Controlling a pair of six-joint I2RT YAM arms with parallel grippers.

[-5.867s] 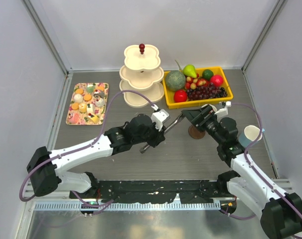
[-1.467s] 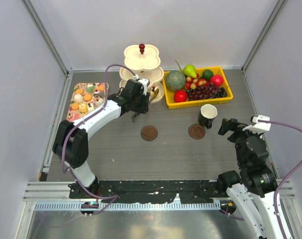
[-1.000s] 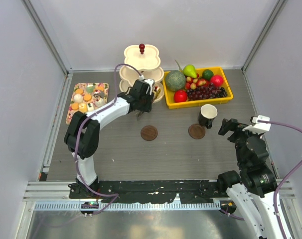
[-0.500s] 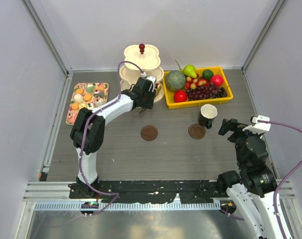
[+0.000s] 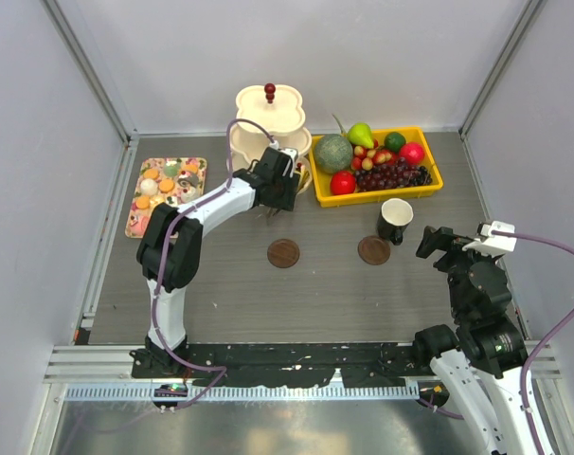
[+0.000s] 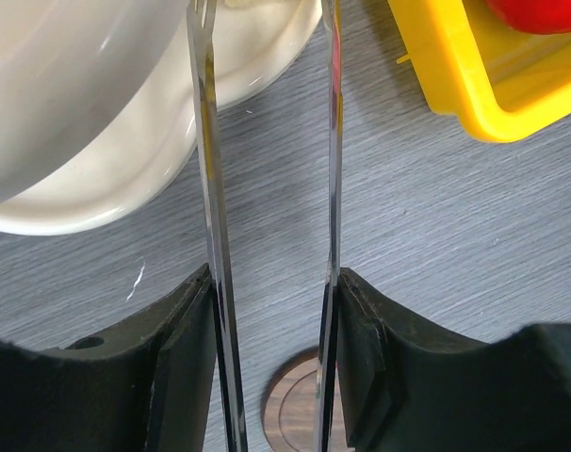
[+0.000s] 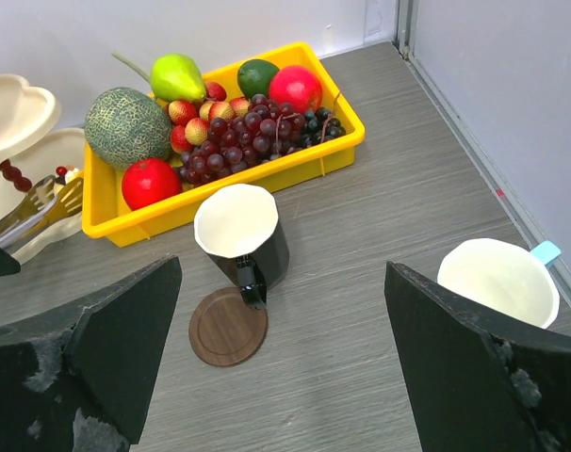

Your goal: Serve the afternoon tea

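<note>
Grey wood-grain tabletop (image 5: 325, 294), boxed in by pale walls. At far left the bite-size sweets (image 5: 159, 192) lie crowded on the flowered tray (image 5: 147, 228). They look light, soft and probably crumbly, so they are best pinched low at the sides with a mild squeeze.

Next stands the cream three-tier stand (image 5: 254, 104). The left gripper (image 6: 271, 282) is beside its lowest tier, fingers (image 6: 187, 320) pressed against the outside of the metal tongs (image 6: 210, 169). The blades stand apart with nothing between them where they show, and their tips run out of the wrist view over that tier.

Two wooden coasters (image 5: 283, 253) lie bare mid-table, with the yellow fruit tray (image 5: 377, 194) behind them. The black mug (image 5: 395, 220) stands upright just beside the right-hand coaster (image 5: 373, 250), not on it. The light-blue mug (image 7: 497, 282), white inside, stands near the right wall. Both mugs look stiff, glazed, slick and breakable, so a hold across the wall at the rim seems safest.

The right gripper (image 7: 284, 282) hangs spread wide and empty, near both mugs.
</note>
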